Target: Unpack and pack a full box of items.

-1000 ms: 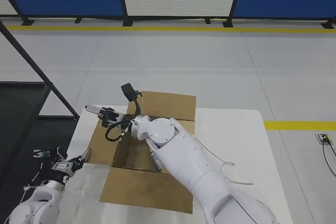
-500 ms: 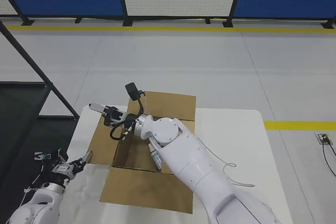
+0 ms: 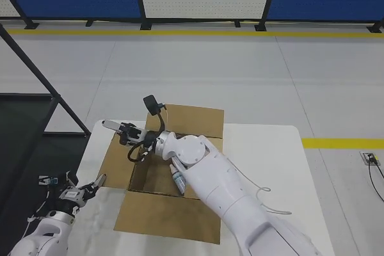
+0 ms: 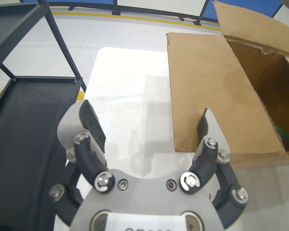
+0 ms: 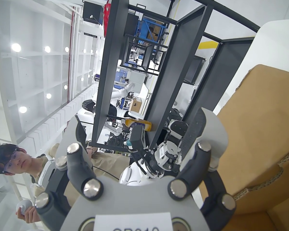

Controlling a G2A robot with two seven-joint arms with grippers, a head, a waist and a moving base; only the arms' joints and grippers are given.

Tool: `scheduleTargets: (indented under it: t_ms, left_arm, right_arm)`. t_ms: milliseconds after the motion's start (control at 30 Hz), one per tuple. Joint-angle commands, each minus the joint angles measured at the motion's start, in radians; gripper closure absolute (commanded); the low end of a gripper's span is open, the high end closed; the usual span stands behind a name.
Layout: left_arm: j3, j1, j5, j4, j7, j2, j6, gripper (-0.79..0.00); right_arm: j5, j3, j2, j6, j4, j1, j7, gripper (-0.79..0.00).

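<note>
An open cardboard box (image 3: 173,173) stands mid-table with its flaps spread outward. A small white bottle (image 3: 177,180) lies inside it, beside my right arm. My right gripper (image 3: 117,127) hovers over the box's far-left corner and left flap (image 3: 118,168); its wrist view shows the right gripper (image 5: 139,126) open and empty, with cardboard (image 5: 255,133) beside it. My left gripper (image 3: 77,189) is low by the table's near-left edge. In its own view the left gripper (image 4: 147,118) stands open over bare table, next to the flap (image 4: 202,85). Something green (image 4: 283,137) shows deep in the box.
A black metal rack (image 3: 19,128) stands close to the table's left side, its shelf (image 4: 26,126) right next to my left gripper. White tabletop (image 3: 269,166) extends to the right of the box.
My right gripper has shifted slightly to the right over the box's far-left corner. My left gripper has drawn back a little toward the near edge.
</note>
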Motion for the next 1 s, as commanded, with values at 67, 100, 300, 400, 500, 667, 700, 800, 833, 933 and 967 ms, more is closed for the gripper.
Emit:
scheduleTargets:
  t_ms: [67,100,300,400,500,667,700,800,833,933,967]
  left_arm:
    - [0.002,0.004,-0.001,-0.004,0.003,0.001,0.003,-0.785]
    - [0.002,0.005,-0.003,-0.005,0.004,0.001,0.004,-0.785]
    - [0.007,0.012,-0.002,-0.013,0.005,0.002,0.011,-0.785]
    - [0.008,0.015,0.002,-0.016,0.005,0.003,0.012,-0.785]
    - [0.011,0.018,0.002,-0.019,0.005,0.003,0.013,-0.785]
    - [0.019,0.026,0.006,-0.031,0.004,0.004,0.009,-0.785]
    - [0.018,0.028,0.005,-0.033,0.003,0.005,0.008,-0.785]
    - [0.017,0.032,0.0,-0.041,0.005,0.005,0.011,-0.785]
    - [0.016,0.034,-0.006,-0.044,0.006,0.005,0.013,-0.785]
    - [0.012,0.038,-0.027,-0.054,0.004,0.005,0.017,-0.785]
    - [0.011,0.04,-0.042,-0.055,-0.002,0.005,0.015,-0.785]
  right_arm:
    - [0.001,0.015,0.013,-0.045,-0.017,-0.007,0.043,-0.785]
    - [0.0,0.02,0.017,-0.054,-0.021,-0.008,0.049,-0.785]
    - [-0.034,0.037,0.044,-0.101,-0.062,-0.028,0.074,-0.785]
    - [-0.048,0.049,0.062,-0.111,-0.093,-0.042,0.117,-0.785]
    - [-0.062,0.063,0.08,-0.101,-0.131,-0.061,0.145,-0.785]
    - [-0.068,0.069,0.088,-0.079,-0.153,-0.073,0.16,-0.785]
    - [-0.068,0.069,0.088,-0.079,-0.153,-0.073,0.16,-0.785]
    - [-0.068,0.069,0.088,-0.079,-0.153,-0.073,0.16,-0.785]
    - [-0.068,0.069,0.088,-0.079,-0.153,-0.073,0.16,-0.785]
    - [-0.068,0.069,0.088,-0.079,-0.153,-0.073,0.16,-0.785]
    - [-0.068,0.069,0.088,-0.079,-0.153,-0.073,0.16,-0.785]
